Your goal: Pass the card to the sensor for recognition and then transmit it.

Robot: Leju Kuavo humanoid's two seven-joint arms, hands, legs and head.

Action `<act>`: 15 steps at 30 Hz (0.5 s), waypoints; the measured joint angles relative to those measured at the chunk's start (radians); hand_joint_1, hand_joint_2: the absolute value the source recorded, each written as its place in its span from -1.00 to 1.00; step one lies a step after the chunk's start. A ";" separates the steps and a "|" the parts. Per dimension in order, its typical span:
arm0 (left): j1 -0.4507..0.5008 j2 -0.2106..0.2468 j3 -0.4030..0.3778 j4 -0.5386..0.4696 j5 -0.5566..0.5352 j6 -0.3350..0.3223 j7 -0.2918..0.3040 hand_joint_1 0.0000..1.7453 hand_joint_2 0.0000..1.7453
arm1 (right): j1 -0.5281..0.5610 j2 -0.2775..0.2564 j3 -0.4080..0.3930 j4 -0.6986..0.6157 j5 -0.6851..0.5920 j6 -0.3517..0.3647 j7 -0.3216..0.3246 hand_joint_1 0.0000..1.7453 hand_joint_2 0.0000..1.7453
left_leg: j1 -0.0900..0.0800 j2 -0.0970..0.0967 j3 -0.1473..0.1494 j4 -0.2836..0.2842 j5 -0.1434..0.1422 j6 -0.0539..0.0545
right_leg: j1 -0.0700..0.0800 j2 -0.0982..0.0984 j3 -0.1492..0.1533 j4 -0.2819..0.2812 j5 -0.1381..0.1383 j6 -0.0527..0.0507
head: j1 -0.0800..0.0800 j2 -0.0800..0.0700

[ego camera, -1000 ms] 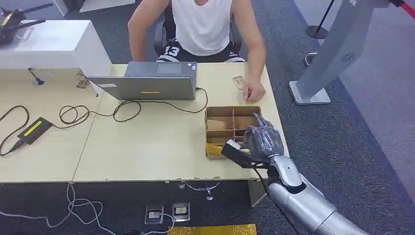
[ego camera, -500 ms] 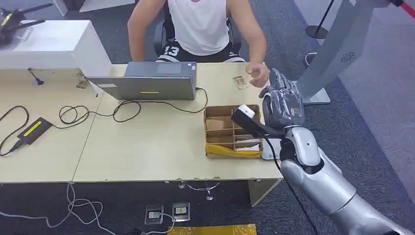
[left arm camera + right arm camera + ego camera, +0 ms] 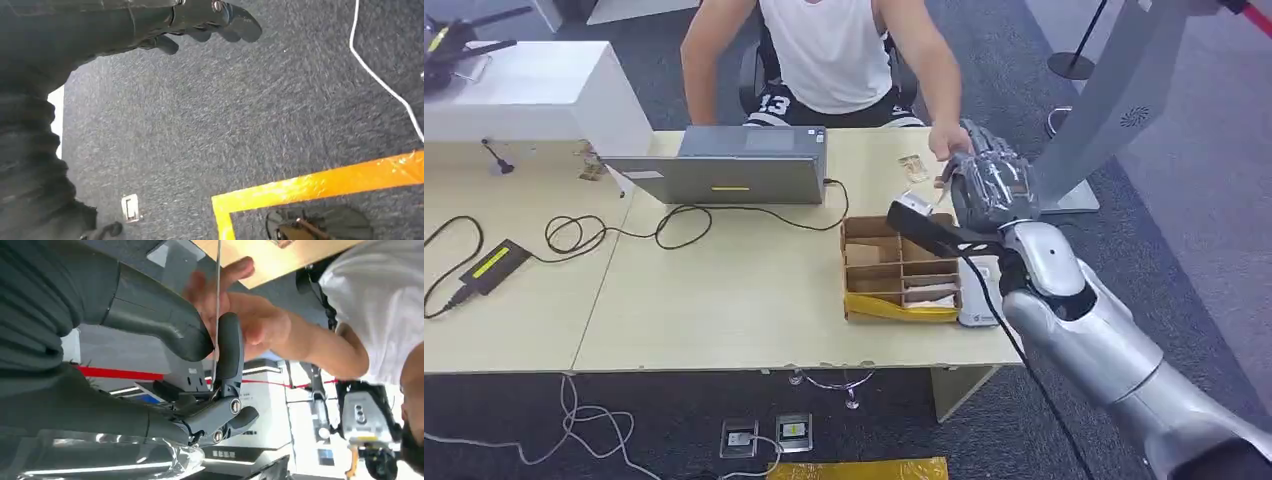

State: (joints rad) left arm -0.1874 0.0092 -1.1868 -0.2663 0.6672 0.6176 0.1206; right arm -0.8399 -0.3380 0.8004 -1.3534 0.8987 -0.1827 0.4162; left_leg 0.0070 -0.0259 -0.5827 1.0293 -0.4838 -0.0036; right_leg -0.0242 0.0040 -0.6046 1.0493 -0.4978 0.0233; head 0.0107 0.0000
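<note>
While the right hand pinches the thin edge-on card, a person's hand reaches; early release probably drops it.

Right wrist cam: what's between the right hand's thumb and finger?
The card, seen edge-on, pinched by the right hand; the person's hand is right behind it.

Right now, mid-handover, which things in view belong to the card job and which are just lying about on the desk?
In the job:
- card, seen edge-on, pinched by the right hand
- person's hand reaching in at the card
- white device beside the box, possibly the sensor
- cardboard divider box

Lying about:
- laptop
- black cables
- small item near the laptop
</note>
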 joint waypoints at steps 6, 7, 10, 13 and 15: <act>-0.013 -0.005 -0.005 0.000 -0.025 -0.011 0.006 -1.00 -1.00 | -0.110 0.048 0.075 0.178 0.001 0.017 -0.003 1.00 1.00 | 0.000 0.000 0.000 0.000 0.000 0.000 | 0.000 -0.001 0.000 0.000 0.000 0.000 | 0.000 0.000; -0.014 -0.005 -0.005 0.000 -0.026 -0.011 0.006 -1.00 -1.00 | -0.125 0.055 0.085 0.201 0.001 0.017 -0.003 1.00 1.00 | 0.000 -0.001 0.000 0.000 0.000 0.000 | 0.000 -0.001 0.000 0.000 0.000 0.000 | 0.000 0.000; -0.014 -0.005 -0.005 0.000 -0.031 -0.011 0.010 -1.00 -1.00 | -0.162 0.073 0.119 0.277 0.011 0.021 0.005 1.00 1.00 | 0.000 -0.001 0.000 0.000 0.000 0.000 | 0.000 -0.002 0.000 0.000 0.000 0.000 | 0.000 0.000; -0.014 -0.005 -0.005 0.000 -0.032 -0.011 0.013 -1.00 -1.00 | -0.184 0.084 0.143 0.336 0.015 0.016 0.016 1.00 1.00 | 0.000 -0.001 0.000 0.000 0.000 0.000 | 0.000 -0.001 0.000 0.000 0.000 0.000 | 0.000 0.000; -0.013 -0.005 -0.005 0.000 -0.032 -0.011 0.016 -1.00 -1.00 | -0.191 0.091 0.157 0.371 0.015 0.000 0.022 0.86 1.00 | 0.000 -0.001 0.000 0.000 0.000 0.000 | 0.000 -0.001 0.000 0.000 0.000 0.000 | 0.000 0.000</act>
State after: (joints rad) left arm -0.2003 0.0042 -1.1913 -0.2663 0.6348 0.6062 0.1366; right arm -1.0314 -0.2468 0.9575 -0.9824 0.9140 -0.1831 0.4379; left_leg 0.0072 -0.0269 -0.5829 1.0293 -0.4837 -0.0037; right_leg -0.0240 0.0025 -0.6047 1.0491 -0.4978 0.0233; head 0.0111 0.0000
